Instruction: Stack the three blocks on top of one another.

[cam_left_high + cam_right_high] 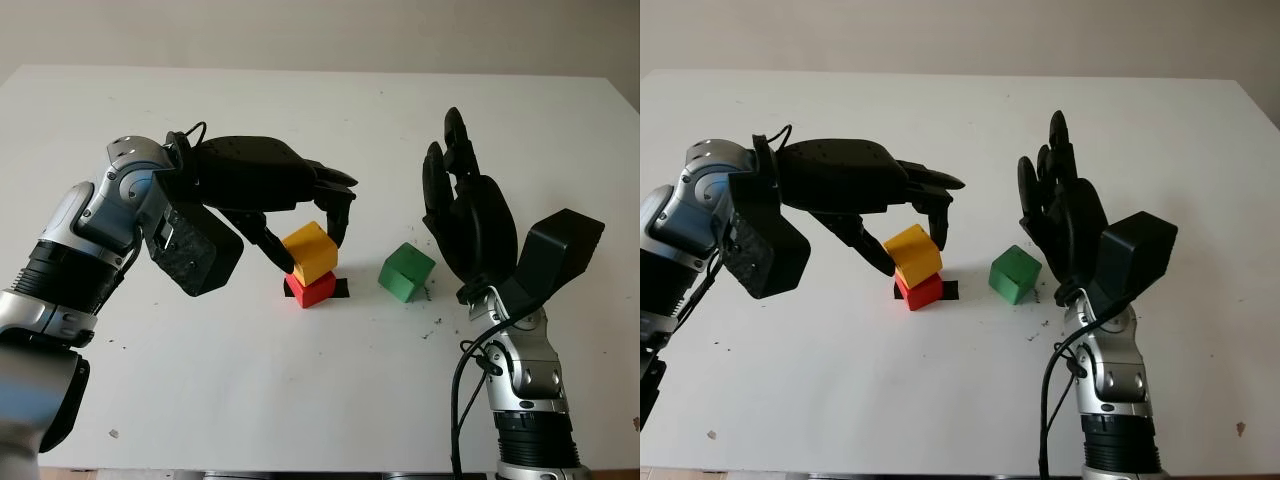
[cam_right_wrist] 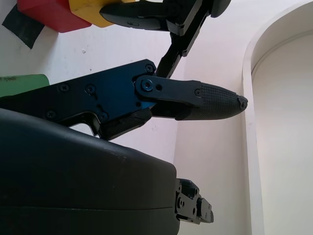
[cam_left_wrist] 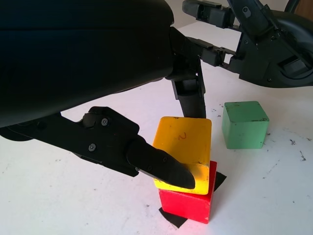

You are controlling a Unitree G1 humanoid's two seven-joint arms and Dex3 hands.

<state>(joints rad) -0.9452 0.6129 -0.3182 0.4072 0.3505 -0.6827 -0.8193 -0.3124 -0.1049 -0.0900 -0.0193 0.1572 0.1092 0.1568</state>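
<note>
My left hand point(image 1: 305, 225) fingers point(image 3: 161, 166) clasping the yellow block point(image 1: 310, 252), sitting tilted atop the red block point(image 1: 311, 289) on a black patch point(image 1: 340, 288) mid-table point(image 1: 300, 400), green block point(image 1: 406, 271) just beside, my right hand point(image 1: 465, 215) released, raised behind it
</note>
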